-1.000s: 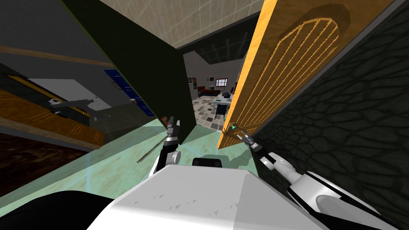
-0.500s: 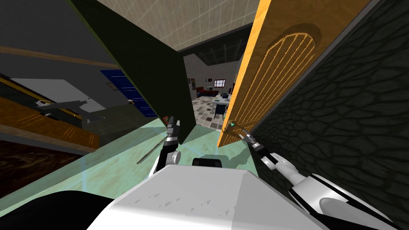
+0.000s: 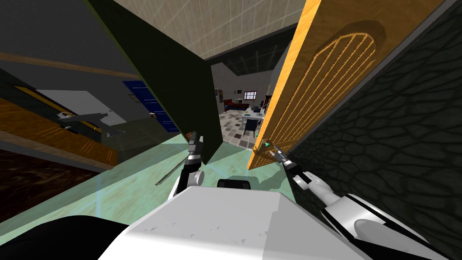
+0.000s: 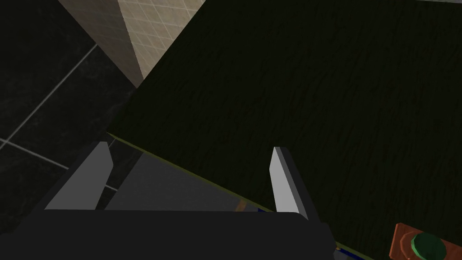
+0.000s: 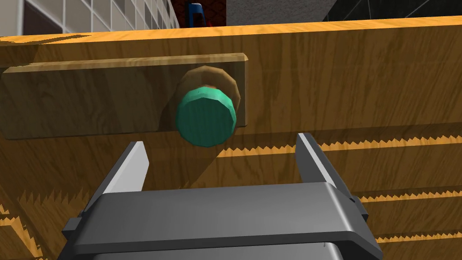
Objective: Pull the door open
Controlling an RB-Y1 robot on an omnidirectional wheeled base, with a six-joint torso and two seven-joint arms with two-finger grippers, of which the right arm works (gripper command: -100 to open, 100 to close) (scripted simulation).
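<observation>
Right gripper: fingers apart, clamped on nothing, the tips just short of a green knob that sits between them. The knob is mounted on a brown wooden plate on the orange wooden door, which stands ajar on the robot's right. Left gripper: fingers likewise apart, facing a dark green panel. Pale green floor below; dark stone-patterned wall beside the door. Through the gap, a room with a checkered floor, a table and a window.
</observation>
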